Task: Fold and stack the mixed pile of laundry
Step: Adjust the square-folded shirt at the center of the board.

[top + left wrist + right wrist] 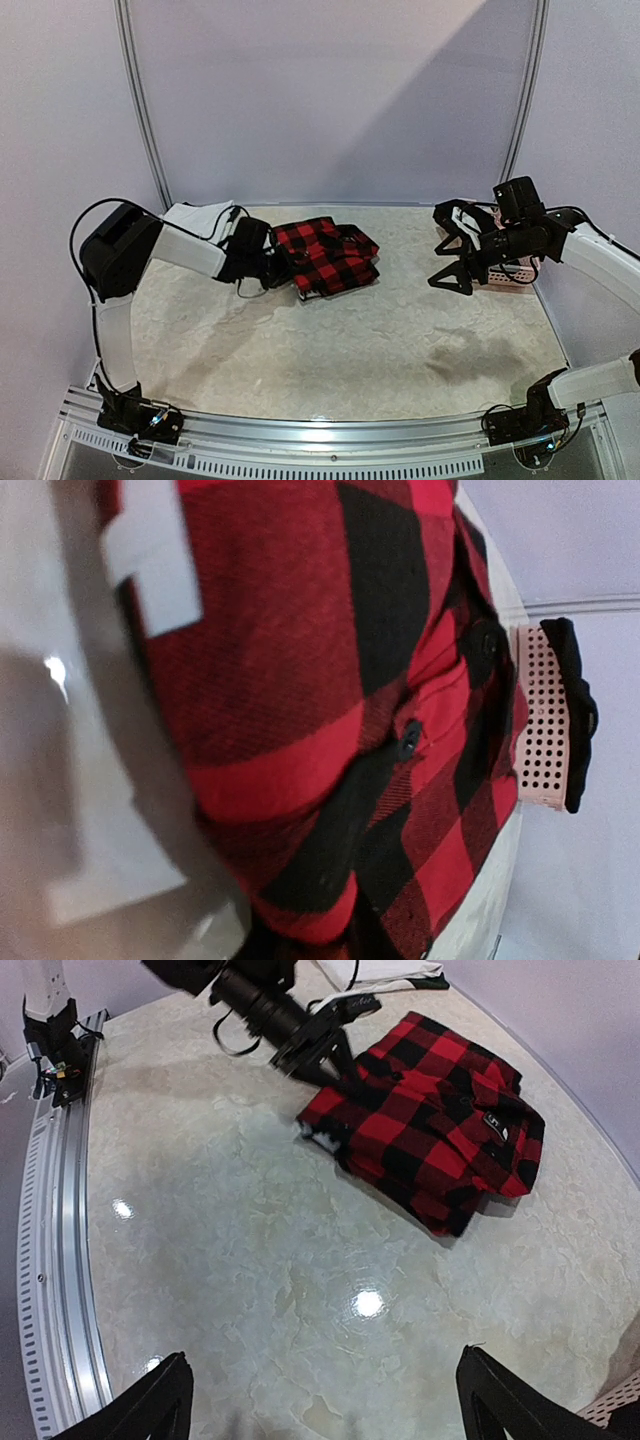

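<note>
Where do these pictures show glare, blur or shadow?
Right wrist view: glare spots on the table, left gripper blurred. Left wrist view: shirt sharp, near finger blurred. Top view: soft shadow on the table at the right, diagonal shadow across the back wall.

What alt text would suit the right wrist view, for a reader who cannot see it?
A folded red-and-black checked shirt lies on a pale table. The left arm's fingers reach one edge of it. The right arm's fingers stand wide open at the bottom of the picture.
</note>
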